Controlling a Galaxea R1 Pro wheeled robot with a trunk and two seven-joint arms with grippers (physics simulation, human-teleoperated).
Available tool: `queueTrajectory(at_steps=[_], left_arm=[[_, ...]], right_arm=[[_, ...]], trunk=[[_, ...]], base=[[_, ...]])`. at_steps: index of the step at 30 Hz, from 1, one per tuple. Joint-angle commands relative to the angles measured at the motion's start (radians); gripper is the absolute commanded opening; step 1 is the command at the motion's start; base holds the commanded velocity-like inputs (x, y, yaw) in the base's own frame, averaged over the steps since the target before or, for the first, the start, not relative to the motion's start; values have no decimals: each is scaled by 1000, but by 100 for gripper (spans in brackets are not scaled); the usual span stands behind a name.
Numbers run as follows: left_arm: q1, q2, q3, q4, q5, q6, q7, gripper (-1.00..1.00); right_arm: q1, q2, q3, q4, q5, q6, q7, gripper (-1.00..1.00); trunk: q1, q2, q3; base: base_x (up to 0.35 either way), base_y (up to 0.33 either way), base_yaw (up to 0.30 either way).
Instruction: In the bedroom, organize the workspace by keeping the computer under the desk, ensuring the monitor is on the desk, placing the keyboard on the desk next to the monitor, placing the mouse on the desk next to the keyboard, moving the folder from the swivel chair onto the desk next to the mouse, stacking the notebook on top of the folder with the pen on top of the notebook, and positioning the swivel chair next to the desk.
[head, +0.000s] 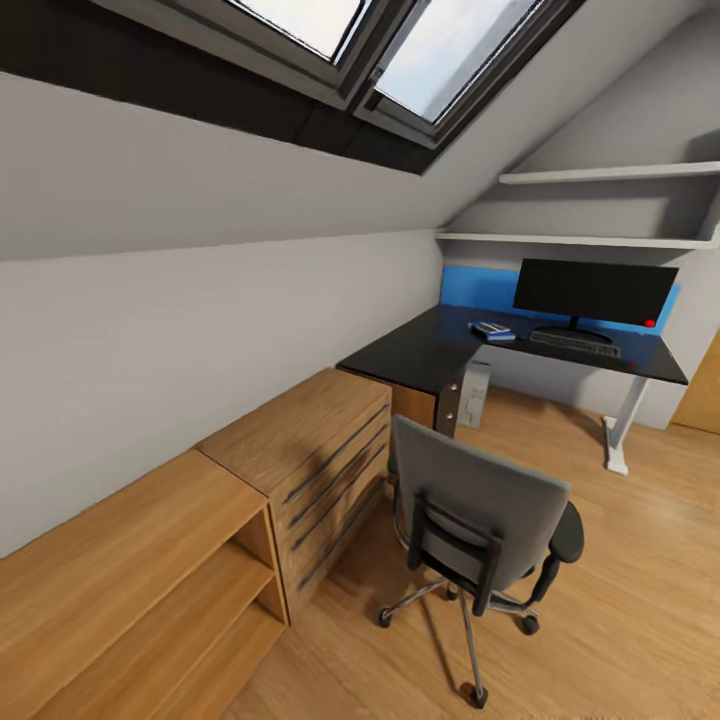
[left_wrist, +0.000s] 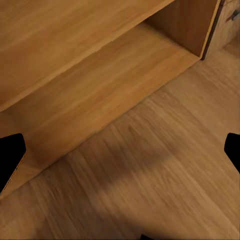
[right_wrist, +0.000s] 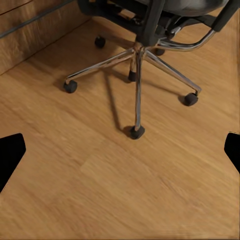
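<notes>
Our left gripper (left_wrist: 120, 150) points downward, its two black fingertips (left_wrist: 11, 159) set wide apart at the frame's edges, nothing between them. Our right gripper (right_wrist: 120, 150) hangs likewise, black fingertips (right_wrist: 10, 157) spread wide, holding nothing.

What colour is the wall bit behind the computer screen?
Bright blue. The back panel behind the monitor shows best in the head view.

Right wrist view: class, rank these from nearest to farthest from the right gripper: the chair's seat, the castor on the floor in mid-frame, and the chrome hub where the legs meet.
1. The castor, on the plank floor, closest to the right gripper.
2. The chrome hub, under the column.
3. The swivel chair's seat, highest and farthest.
</notes>
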Motion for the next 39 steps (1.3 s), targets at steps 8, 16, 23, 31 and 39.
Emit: queueTrajectory(at_steps=[8,16,23,31,39], left_arm=[[-1,0,-8,-1,0,-1,10,100],[0,0,-8,-1,0,-1,10,100],[0,0,-9,-1,0,-1,10,100],[0,0,-9,-1,0,-1,10,100],[0,0,-8,-1,0,-1,10,100]], right_arm=[[-1,0,-7,2,11,-4,-5,100],[-1,0,-7,2,11,-4,-5,100],[-1,0,-7,2,11,-4,-5,100],[-1,0,-7,2,11,-4,-5,100],[-1,0,-7,2,11,-4,-5,100]], trunk=[[0,-1,3],[0,-1,7],[0,-1,11],[0,-1,16],[0,-1,20]], base=[[3,83,-270],[0,6,-270],[0,211,-270],[0,238,-270],[0,101,-270]])
